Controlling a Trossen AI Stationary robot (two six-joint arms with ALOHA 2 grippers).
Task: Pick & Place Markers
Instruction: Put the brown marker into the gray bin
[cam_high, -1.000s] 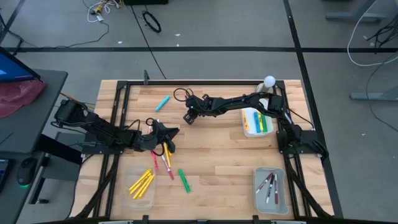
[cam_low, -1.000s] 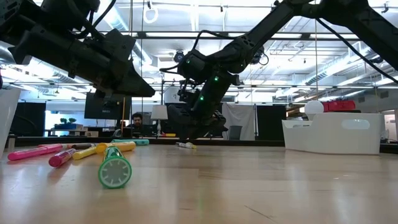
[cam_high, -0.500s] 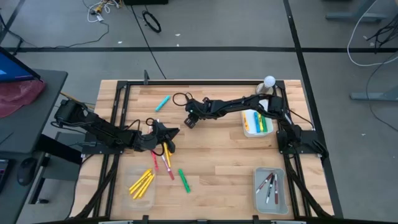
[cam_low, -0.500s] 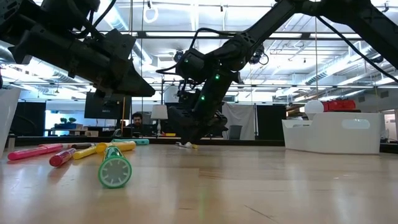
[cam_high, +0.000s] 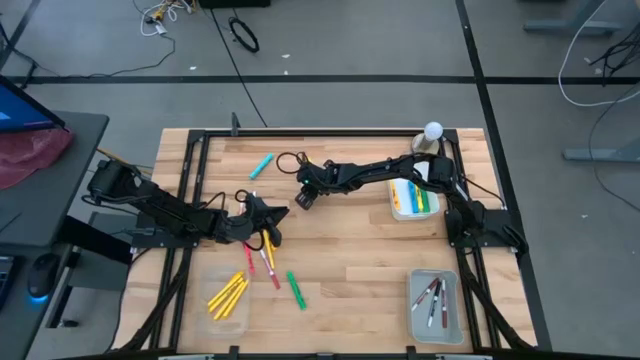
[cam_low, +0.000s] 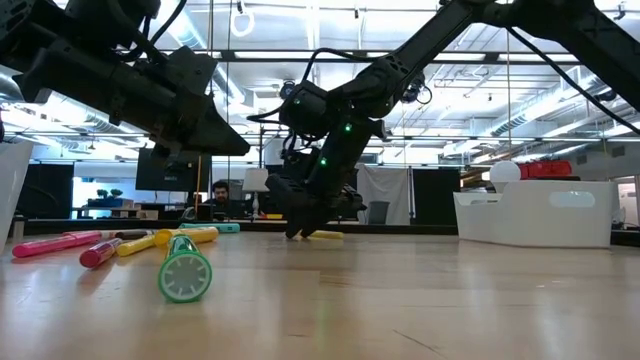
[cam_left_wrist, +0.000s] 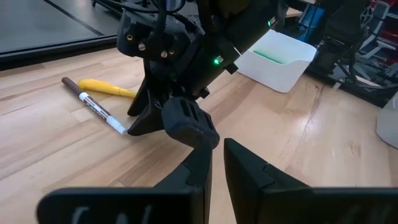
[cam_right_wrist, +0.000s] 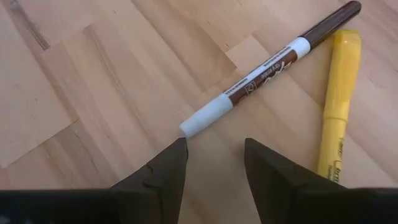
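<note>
Overhead, pale wooden table (cam_high: 340, 270), grey floor (cam_high: 400, 40) beyond, right gripper (cam_right_wrist: 214, 146) jaws parted, left gripper (cam_left_wrist: 214, 152) jaws nearly closed, empty.

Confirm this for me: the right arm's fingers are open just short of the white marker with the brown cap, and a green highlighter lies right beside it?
Not quite. The highlighter beside the white marker with the brown cap is yellow, not green, as the right wrist view shows. The rest holds: the right gripper has its fingers open just short of that marker's white end.
</note>
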